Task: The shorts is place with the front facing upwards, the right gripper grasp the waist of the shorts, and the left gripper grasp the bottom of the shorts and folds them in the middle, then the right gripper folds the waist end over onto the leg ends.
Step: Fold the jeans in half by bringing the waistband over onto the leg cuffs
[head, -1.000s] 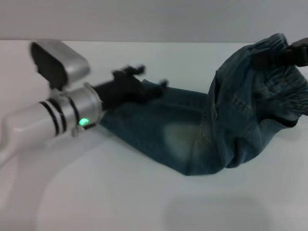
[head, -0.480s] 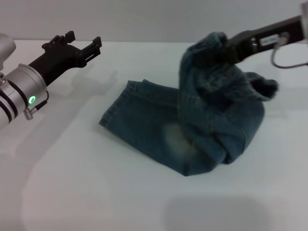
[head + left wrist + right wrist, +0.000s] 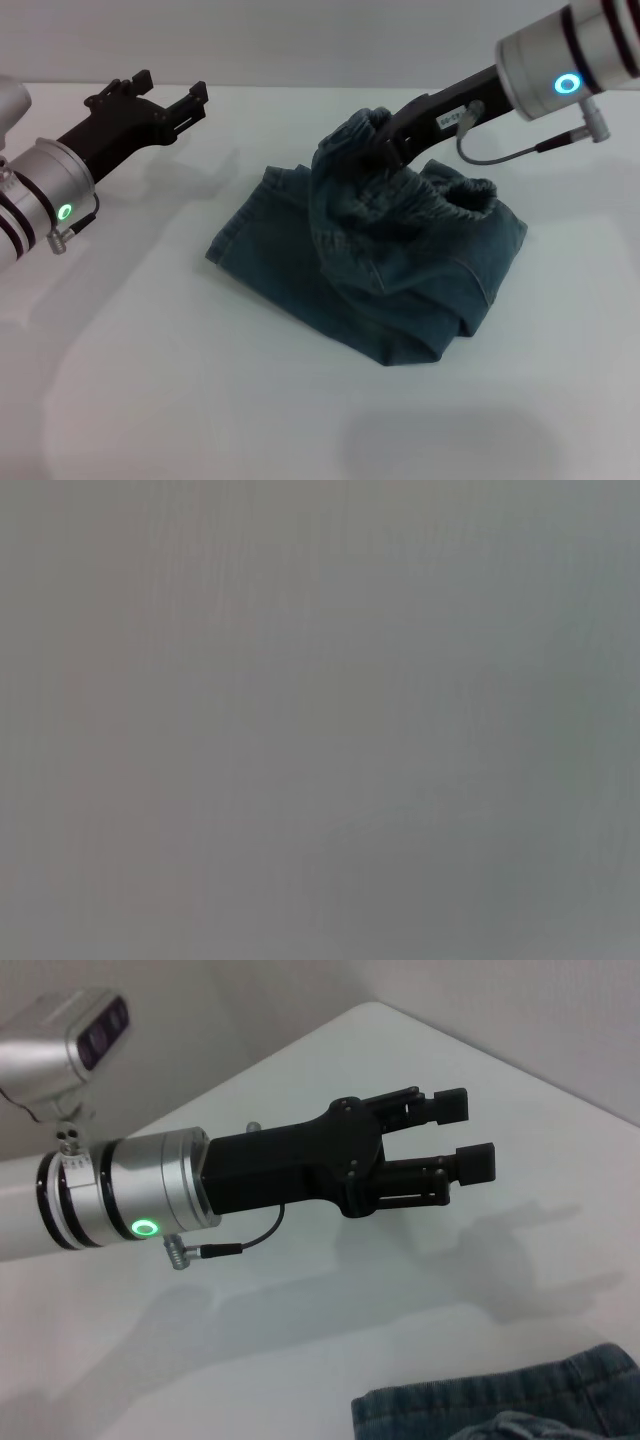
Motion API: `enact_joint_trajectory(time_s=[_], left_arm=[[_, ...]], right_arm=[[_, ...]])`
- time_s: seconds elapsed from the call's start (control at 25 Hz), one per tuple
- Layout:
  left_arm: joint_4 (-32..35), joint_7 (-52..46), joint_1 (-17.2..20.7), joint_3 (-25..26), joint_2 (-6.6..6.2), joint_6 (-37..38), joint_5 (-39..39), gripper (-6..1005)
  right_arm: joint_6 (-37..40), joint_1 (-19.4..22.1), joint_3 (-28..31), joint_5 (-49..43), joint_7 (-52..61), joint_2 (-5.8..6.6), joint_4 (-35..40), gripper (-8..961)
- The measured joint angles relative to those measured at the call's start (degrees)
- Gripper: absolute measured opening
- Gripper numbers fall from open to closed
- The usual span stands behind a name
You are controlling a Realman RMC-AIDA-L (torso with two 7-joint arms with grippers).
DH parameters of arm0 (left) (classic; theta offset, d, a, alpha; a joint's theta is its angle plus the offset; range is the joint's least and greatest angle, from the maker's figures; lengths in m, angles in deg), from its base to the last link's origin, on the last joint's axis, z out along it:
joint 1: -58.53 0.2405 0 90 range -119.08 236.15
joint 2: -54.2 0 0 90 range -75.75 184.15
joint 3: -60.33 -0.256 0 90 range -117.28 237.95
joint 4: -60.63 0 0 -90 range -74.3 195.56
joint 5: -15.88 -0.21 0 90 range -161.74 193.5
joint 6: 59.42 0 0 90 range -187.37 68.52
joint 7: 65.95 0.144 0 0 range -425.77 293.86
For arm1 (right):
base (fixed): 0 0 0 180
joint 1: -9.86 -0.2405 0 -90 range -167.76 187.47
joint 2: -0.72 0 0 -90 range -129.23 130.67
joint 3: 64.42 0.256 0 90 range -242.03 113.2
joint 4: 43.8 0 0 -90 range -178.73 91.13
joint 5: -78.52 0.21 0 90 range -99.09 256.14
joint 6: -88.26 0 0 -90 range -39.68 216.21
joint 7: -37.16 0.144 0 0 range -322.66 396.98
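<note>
The blue denim shorts point(image 3: 400, 270) lie folded lengthwise on the white table point(image 3: 200, 400). My right gripper point(image 3: 383, 140) is shut on the ruffled waist point(image 3: 360, 135) and holds it lifted above the middle of the shorts, with the cloth draped below it. The leg ends point(image 3: 240, 225) lie flat at the left, and a strip of hem point(image 3: 500, 1410) shows in the right wrist view. My left gripper point(image 3: 168, 88) hovers open and empty at the upper left, apart from the shorts. It also appears in the right wrist view as the left gripper point(image 3: 463, 1135), jaws spread. The left wrist view shows only blank grey.
The table's far edge point(image 3: 300, 86) meets a grey wall behind the shorts. White table surface surrounds the shorts on all sides.
The left gripper pulled back up to the left. The right gripper carried the waist leftward and lower, over the legs.
</note>
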Motion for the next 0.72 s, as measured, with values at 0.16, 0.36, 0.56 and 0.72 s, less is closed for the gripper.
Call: enact_joint_trajectory(time_s=[0.16, 0.36, 0.56, 0.72], left_arm=[[-0.1, 0.5, 0.1, 0.1, -0.09, -0.1, 0.0, 813], [-0.7, 2.1, -0.3, 0.6, -0.11, -0.5, 0.0, 813], [-0.8, 2.3, -0.8, 0.7, -0.11, -1.9, 0.0, 813], [-0.8, 2.6, -1.2, 0.9, -0.1, -3.3, 0.0, 813]], right_arm=[[-1.5, -0.5, -0.1, -0.7, -0.9, -0.88, -0.3, 210], [-2.2, -1.2, -0.2, -0.8, -3.0, -1.39, 0.2, 448], [-2.4, -2.7, -3.0, -1.6, -3.2, -1.42, 0.5, 650], [-3.9, -3.6, -7.2, -5.4, -3.2, -2.0, 1.4, 663]])
